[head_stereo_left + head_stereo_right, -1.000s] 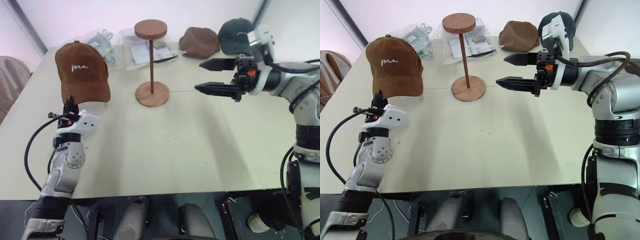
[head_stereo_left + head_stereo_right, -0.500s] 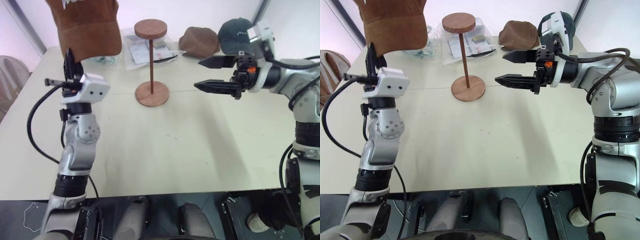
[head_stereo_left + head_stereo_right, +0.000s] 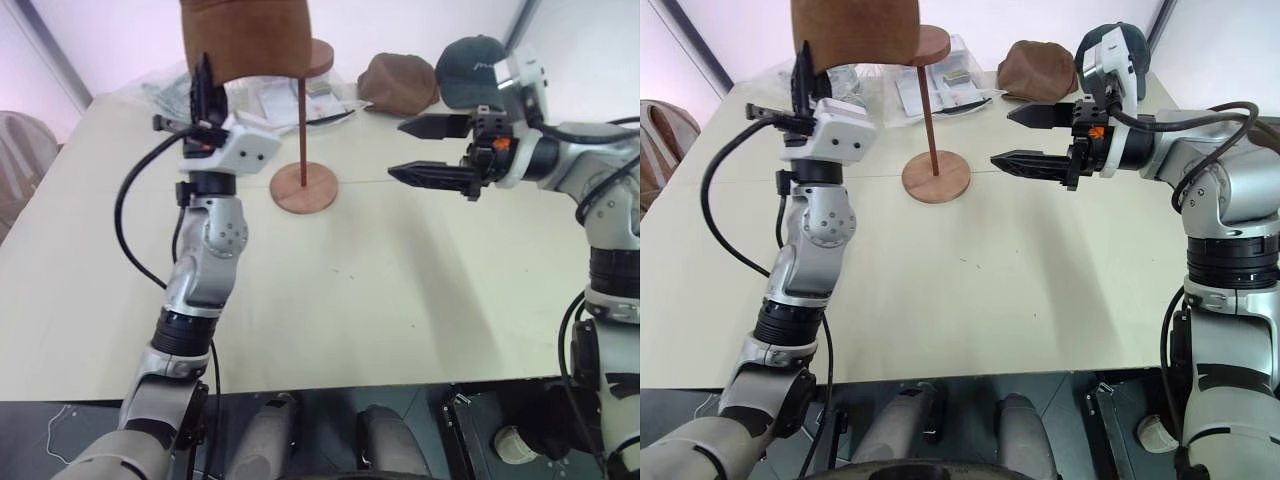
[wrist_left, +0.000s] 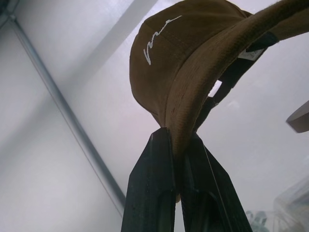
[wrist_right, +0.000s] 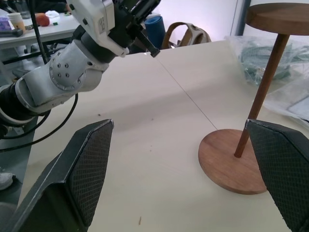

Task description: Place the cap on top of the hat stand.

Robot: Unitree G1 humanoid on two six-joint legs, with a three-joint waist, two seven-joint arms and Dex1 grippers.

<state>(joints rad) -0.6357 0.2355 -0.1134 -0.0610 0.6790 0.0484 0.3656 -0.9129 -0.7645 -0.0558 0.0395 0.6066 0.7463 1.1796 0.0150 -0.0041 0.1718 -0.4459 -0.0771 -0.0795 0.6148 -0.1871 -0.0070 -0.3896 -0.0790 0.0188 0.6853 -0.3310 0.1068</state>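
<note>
A pale tabletop (image 3: 400,300) is seen carrying everything in the scene. Near its far middle the hat stand (image 3: 303,130) is set upright, its round base disc resting flat on the surface and its thin rod rising to the smaller top disc. The cap (image 3: 245,38) is held high in the air just beside the stand's top disc, on the robot's left of it and partly in front of it; whether the two touch cannot be told. The cap is gripped by the left gripper (image 4: 176,145), whose jaws are pressed together on the edge of the curved brim, with the white script on the crown seen in the left wrist view. The right gripper (image 3: 430,152) is held level above the tabletop to the right of the stand, pointing toward it, its jaws spread wide apart and holding nothing. At the far edge a plain brown cap (image 3: 398,84) and a dark green cap (image 3: 472,68) are placed side by side, and clear plastic bags (image 3: 945,88) are lying behind the stand.
</note>
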